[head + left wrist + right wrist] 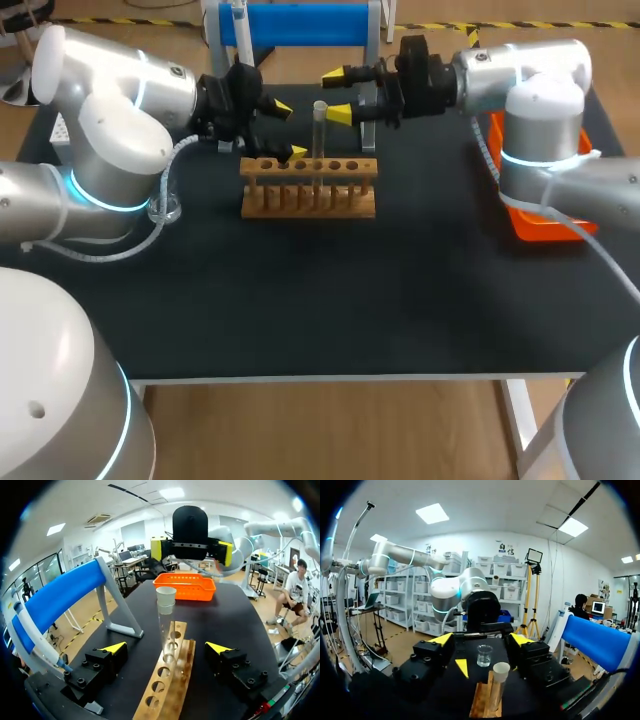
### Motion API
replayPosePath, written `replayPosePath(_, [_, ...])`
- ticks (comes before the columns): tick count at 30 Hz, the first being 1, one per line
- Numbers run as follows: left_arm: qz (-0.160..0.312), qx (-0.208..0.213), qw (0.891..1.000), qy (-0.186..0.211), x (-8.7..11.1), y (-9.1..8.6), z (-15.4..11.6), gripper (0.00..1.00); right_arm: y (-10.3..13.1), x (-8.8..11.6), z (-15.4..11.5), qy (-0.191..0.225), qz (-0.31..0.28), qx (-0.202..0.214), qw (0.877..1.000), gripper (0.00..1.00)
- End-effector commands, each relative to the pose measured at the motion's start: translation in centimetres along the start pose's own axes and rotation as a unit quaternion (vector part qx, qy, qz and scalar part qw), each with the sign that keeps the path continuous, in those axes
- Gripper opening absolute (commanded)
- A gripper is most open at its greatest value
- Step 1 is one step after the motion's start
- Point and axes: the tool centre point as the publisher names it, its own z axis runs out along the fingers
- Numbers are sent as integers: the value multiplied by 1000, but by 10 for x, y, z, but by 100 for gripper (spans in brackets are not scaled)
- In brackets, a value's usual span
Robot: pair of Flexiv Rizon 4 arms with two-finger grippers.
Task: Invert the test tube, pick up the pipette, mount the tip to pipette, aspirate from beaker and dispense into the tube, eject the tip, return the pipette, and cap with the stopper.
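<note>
The test tube [320, 140] stands upright in a hole near the middle of the wooden rack [309, 188], which sits on the black desk [330, 290]. In the left wrist view the tube [165, 622] rises out of the rack [167, 685] just ahead of the left claw [166, 647]. That claw's yellow-tipped fingers [114, 647] are spread wide, one to each side, and neither touches the glass, so it grips nothing. From above, the left claw [290, 130] hovers just beside the tube, over the rack's left half.

The right claw [338, 95] hangs behind the rack, facing the left one. Its fingers are also wide apart and it holds nothing. In its own view the right claw [481, 640] looks over the tube [498, 687] toward a small glass beaker [484, 655], which stands on the desk by the left arm [100, 140]. The beaker [165, 209] is well apart from the rack.

An orange tray [530, 220] lies under the right arm [540, 110]. A blue stand [62, 592] carrying the pipette [32, 642] rises at the desk's far edge.
</note>
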Motion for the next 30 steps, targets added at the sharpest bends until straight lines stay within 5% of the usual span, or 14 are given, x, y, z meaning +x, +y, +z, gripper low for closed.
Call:
replayPosePath(1, [1, 2, 1000, 1, 0, 1, 0, 100, -2, -15, 9, 28, 7, -12, 1000, 0])
replayPosePath(11, [1, 2, 1000, 1, 0, 1, 0, 100, -14, -26, 20, 35, 71, 10, 997, 0])
replayPosePath(30, [1, 2, 1000, 1, 0, 1, 0, 100, -29, -23, 16, 22, 86, 24, 996, 0])
